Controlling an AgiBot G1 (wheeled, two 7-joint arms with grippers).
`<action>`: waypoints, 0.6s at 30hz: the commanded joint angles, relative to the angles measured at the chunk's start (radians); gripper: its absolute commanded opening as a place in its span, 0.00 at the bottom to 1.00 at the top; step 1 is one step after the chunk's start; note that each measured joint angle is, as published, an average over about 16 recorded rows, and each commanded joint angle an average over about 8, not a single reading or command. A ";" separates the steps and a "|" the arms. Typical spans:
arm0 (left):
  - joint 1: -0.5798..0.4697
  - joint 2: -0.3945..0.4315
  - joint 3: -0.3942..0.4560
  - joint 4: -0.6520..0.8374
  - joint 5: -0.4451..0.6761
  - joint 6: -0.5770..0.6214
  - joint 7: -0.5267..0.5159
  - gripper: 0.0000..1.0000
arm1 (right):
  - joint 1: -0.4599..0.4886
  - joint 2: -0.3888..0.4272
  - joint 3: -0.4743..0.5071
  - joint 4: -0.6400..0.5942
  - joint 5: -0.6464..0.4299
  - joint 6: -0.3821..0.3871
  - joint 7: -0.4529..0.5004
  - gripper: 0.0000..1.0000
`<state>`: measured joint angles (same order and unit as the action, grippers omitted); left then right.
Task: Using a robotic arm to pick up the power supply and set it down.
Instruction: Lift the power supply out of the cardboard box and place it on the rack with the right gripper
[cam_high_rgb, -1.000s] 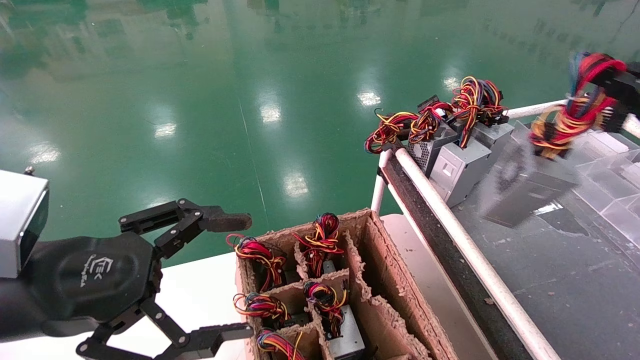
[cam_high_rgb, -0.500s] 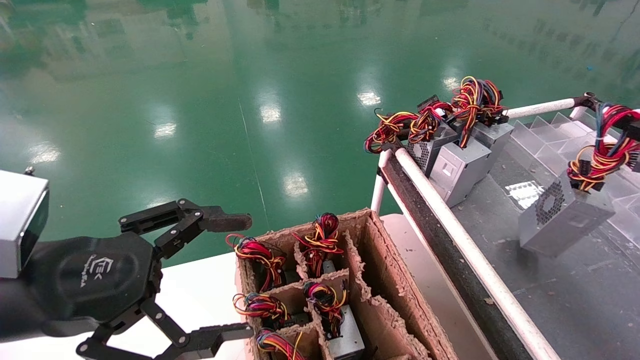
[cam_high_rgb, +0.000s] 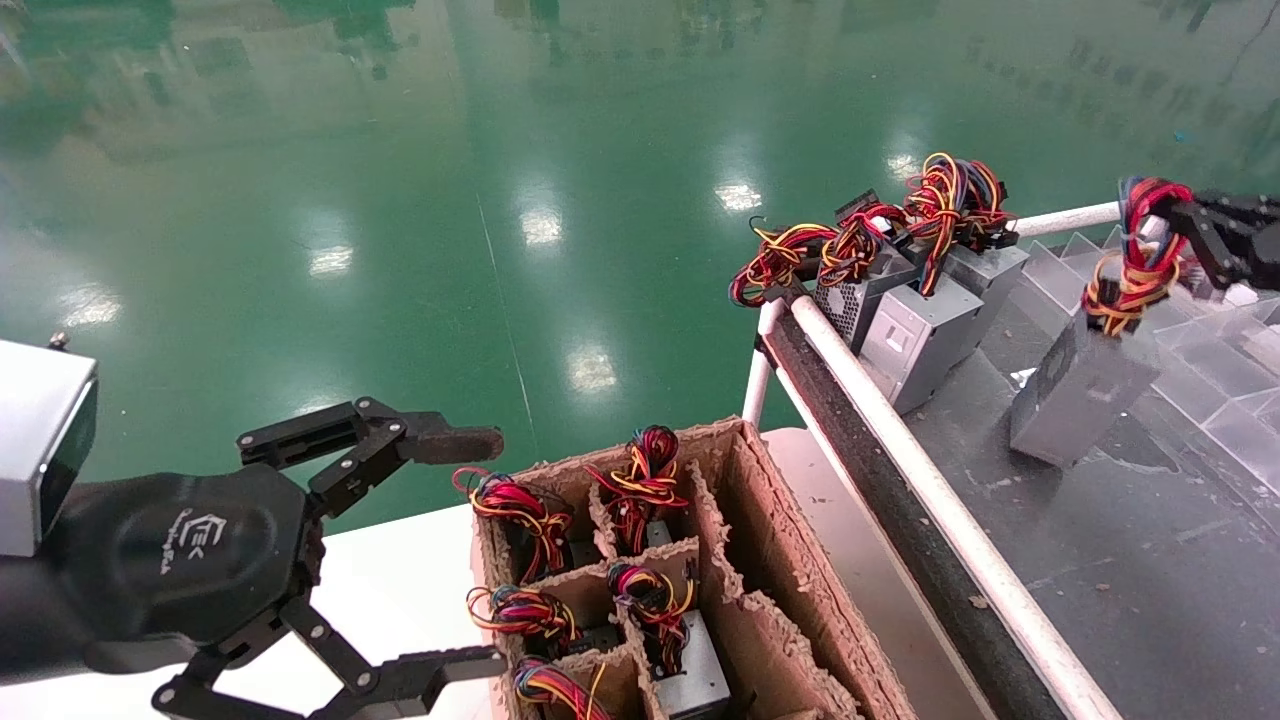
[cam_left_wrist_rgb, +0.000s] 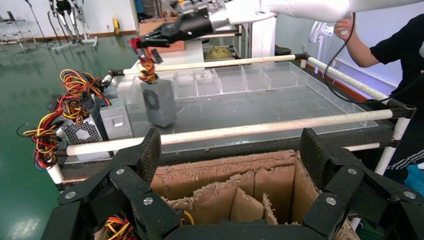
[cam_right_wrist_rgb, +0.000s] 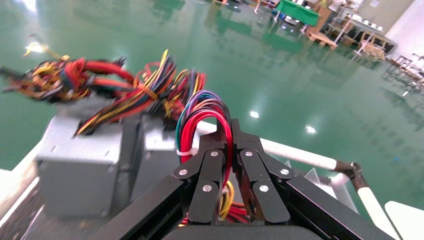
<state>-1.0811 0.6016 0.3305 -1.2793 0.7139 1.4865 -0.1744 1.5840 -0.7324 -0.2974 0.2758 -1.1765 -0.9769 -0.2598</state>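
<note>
My right gripper is shut on the red, yellow and blue wire bundle of the power supply. The grey metal box hangs tilted from its wires, its lower corner at or just above the dark bench top. In the right wrist view the fingers pinch the red wire loop. The left wrist view shows the same power supply under the right gripper. My left gripper stays open and empty at the lower left, beside the cardboard box.
A divided cardboard box holds several wired power supplies. Three more power supplies lean at the bench's far end. White pipe rails edge the bench, and clear dividers line its right side. A person stands beyond.
The hanging power supply swung out to the right and lower, then came back leftward and a little up with the right gripper. The left arm has not moved.
</note>
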 joint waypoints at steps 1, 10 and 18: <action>0.000 0.000 0.000 0.000 0.000 0.000 0.000 1.00 | 0.048 -0.026 -0.012 -0.041 -0.021 0.018 -0.013 0.00; 0.000 0.000 0.000 0.000 0.000 0.000 0.000 1.00 | 0.163 -0.146 -0.046 -0.178 -0.085 0.221 -0.046 0.00; 0.000 0.000 0.001 0.000 -0.001 0.000 0.000 1.00 | 0.212 -0.213 -0.071 -0.229 -0.122 0.317 -0.076 0.00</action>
<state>-1.0813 0.6012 0.3314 -1.2793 0.7134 1.4861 -0.1740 1.7928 -0.9429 -0.3663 0.0492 -1.2963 -0.6659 -0.3334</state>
